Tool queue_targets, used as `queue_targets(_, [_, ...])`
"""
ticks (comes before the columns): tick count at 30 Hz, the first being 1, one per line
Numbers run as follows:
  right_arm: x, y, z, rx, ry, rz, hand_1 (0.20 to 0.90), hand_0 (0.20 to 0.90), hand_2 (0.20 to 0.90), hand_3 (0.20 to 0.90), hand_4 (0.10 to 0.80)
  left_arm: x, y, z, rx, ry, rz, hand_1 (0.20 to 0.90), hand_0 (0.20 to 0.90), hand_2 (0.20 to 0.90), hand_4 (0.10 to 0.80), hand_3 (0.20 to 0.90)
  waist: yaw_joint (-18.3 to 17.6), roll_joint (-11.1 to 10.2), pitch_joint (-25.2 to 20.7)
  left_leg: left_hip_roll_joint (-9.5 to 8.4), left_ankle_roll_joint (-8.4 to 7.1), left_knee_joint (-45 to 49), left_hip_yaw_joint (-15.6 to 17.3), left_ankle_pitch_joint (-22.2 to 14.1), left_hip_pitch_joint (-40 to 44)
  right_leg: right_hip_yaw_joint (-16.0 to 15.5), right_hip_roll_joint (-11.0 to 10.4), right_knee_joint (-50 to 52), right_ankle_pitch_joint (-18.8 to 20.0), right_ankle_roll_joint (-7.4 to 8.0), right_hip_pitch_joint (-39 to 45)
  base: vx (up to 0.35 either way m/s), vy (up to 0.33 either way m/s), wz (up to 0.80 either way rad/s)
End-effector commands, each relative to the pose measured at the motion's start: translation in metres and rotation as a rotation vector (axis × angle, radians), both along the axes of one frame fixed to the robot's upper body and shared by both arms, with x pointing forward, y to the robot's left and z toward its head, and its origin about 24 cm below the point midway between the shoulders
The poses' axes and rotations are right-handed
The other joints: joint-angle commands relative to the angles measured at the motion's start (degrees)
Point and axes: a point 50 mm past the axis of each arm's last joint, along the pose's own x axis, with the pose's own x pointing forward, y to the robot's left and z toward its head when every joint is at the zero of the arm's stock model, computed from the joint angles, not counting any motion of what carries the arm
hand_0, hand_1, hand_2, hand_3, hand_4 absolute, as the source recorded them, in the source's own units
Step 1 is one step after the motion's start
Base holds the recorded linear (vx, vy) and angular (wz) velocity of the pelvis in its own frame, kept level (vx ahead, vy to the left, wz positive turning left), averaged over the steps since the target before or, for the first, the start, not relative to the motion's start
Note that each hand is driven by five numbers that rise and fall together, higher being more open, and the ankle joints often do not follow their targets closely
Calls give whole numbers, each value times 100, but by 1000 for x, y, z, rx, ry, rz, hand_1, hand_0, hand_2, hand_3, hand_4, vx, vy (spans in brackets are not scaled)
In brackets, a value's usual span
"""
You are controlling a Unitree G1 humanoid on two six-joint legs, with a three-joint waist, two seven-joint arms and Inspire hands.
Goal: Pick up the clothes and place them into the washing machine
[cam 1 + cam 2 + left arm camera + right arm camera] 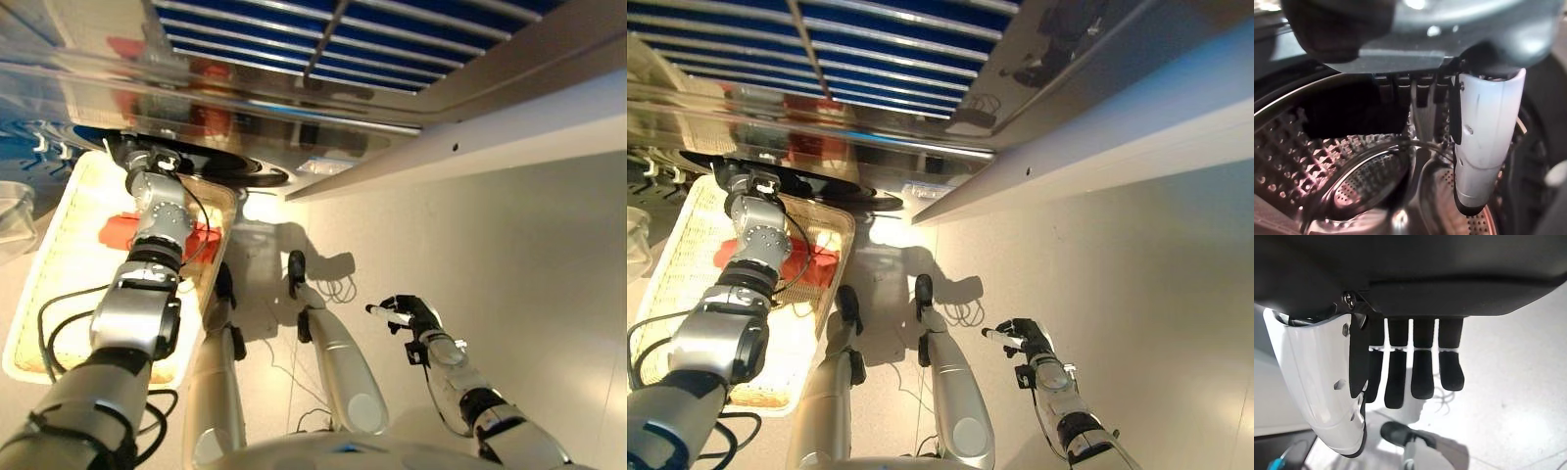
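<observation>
Ahead of left hand (1484, 132): perforated steel washing machine drum (1352, 181); hand reaches into opening, fingers relaxed, nothing visibly held, likely at drop-off. Behind that hand: red clothes (808, 262) lying in wicker basket (686, 264). Right hand (1415, 362): idle over floor, fingers straight, empty.

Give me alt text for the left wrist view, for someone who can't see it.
The robot's left hand, with its white-covered thumb, hangs at the mouth of the washing machine drum, holding nothing. A dark piece of clothing lies inside against the drum's dimpled steel wall.
</observation>
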Motion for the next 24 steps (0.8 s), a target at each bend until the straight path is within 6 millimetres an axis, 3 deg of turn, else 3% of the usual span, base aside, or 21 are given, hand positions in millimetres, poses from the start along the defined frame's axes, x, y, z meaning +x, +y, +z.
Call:
queue_targets(1, [-30,-39,-5,-74,58,-81,900,900,900,900,800,-2,7,5,61,-45,31,900,900,900,800,900,17,182,-494,-49,-459,83,-522,-386,31,-228,55,-313,111,141,338,-1,0,4])
queue_targets(5, [-29,-39,-5,-72,57,-78,900,900,900,900,800,-6,12,-13,137,48,25,900,900,900,800,900,56,211,-468,-52,-454,137,-533,-423,5,-235,49,-291,93,130,339,-1,1,1])
queue_targets(8, [-28,-39,-4,-70,45,-77,900,900,900,900,800,-13,18,-31,296,182,26,900,900,900,800,900,89,223,-440,-54,-447,174,-537,-418,-17,-253,40,-277,103,125,337,0,0,0])
queue_targets(10, [-26,-40,-2,-66,27,-84,900,900,900,900,800,-22,28,-44,509,314,54,900,900,900,800,900,135,230,-385,-63,-443,213,-536,-401,-54,-270,30,-269,114,118,336,0,0,0])
queue_targets(11, [-26,-40,-2,-65,27,-84,900,900,900,900,800,-22,28,-45,511,315,55,900,900,900,800,900,134,227,-387,-63,-443,215,-536,-402,-55,-270,29,-269,114,118,337,0,0,0])
queue_targets(13, [-25,-40,0,-60,3,-91,900,900,900,900,800,-32,36,-54,749,431,95,900,900,900,800,900,175,230,-333,-75,-439,216,-542,-365,-82,-282,18,-272,138,116,325,-67,-4,0])
queue_targets(14, [-25,-40,0,-60,2,-92,900,900,900,900,800,-32,35,-54,751,431,96,900,900,900,800,900,165,199,-295,-95,-413,234,-482,-187,-156,-316,-17,-278,275,75,268,0,0,0])
queue_targets(15, [-25,-40,1,-59,-8,-93,900,900,900,900,800,-37,40,-64,812,492,97,900,900,900,800,900,193,232,-323,-76,-438,225,-545,-367,-81,-286,15,-269,132,116,329,-119,-2,2])
queue_targets(16, [-25,-41,1,-60,-15,-100,900,900,900,900,800,-40,43,-67,922,541,114,900,900,900,800,900,192,210,-266,-101,-410,235,-487,-168,-166,-321,-29,-280,282,77,266,0,0,0])
queue_targets(18, [-27,-42,2,-67,-35,-106,900,900,900,900,800,-47,46,-68,1170,604,141,900,900,900,800,900,240,239,-241,-108,-405,234,-508,-153,-174,-330,-51,-285,287,80,270,-16,8,-1])
queue_targets(19, [-30,-44,2,-72,-42,-116,900,900,900,900,800,-54,51,-72,1325,639,160,900,900,900,800,900,292,299,-267,-95,-428,223,-564,-324,-96,-311,-29,-272,154,122,336,0,0,0])
queue_targets(20, [-31,-44,2,-72,-51,-117,900,900,900,900,800,-58,58,-69,1435,661,211,900,900,900,800,900,306,281,-226,-124,-397,223,-525,-137,-176,-339,-68,-284,293,85,270,101,12,6])
queue_targets(21, [-31,-44,2,-73,-49,-117,900,900,900,900,800,-58,58,-69,1435,663,210,900,900,900,800,900,321,308,-262,-101,-424,217,-572,-321,-98,-309,-31,-272,155,123,332,-3,6,7])
queue_targets(24, [-38,-48,0,-88,-44,-122,900,900,900,900,800,-65,69,-65,1642,722,285,900,900,900,800,900,355,341,-260,-105,-417,220,-577,-315,-108,-326,-56,-267,162,133,326,-2,10,3])
